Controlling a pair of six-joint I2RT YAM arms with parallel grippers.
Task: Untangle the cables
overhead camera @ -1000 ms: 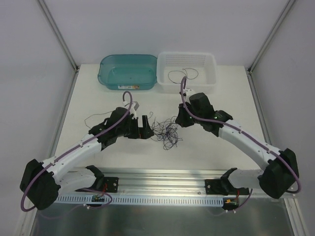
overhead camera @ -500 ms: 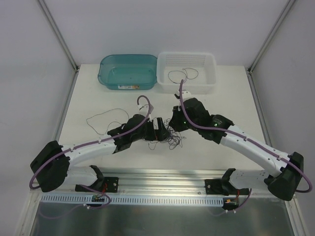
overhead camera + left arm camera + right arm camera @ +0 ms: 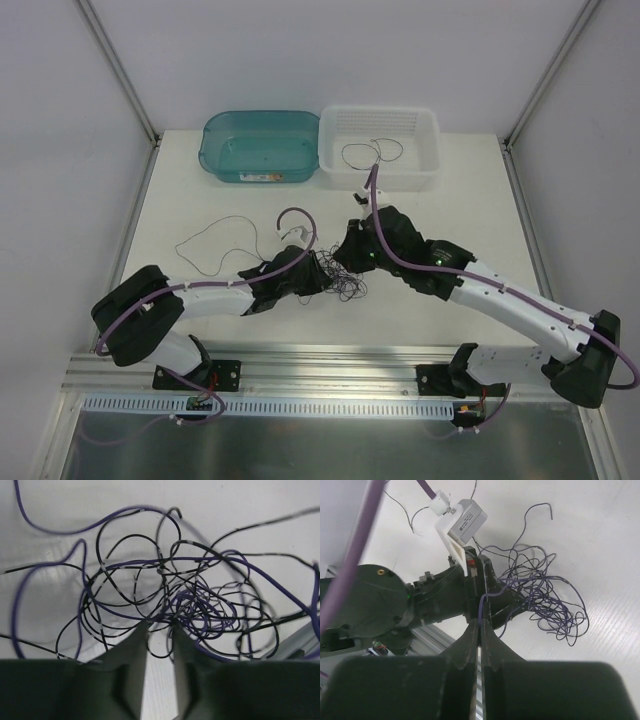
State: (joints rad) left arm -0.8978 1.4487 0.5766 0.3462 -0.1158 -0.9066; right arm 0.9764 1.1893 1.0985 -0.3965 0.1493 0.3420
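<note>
Mid-table (image 3: 450,215), left tool (image 3: 159,630), right tool (image 3: 480,626), one tangle (image 3: 200,612)

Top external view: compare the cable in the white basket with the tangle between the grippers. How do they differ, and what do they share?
The basket cable is one strand in open loops; the tangle is many strands knotted together. The basket cable lies in the white basket at the far edge; the tangle lies on the table between the left gripper and right gripper. Both are thin, dark, curly wire.
</note>
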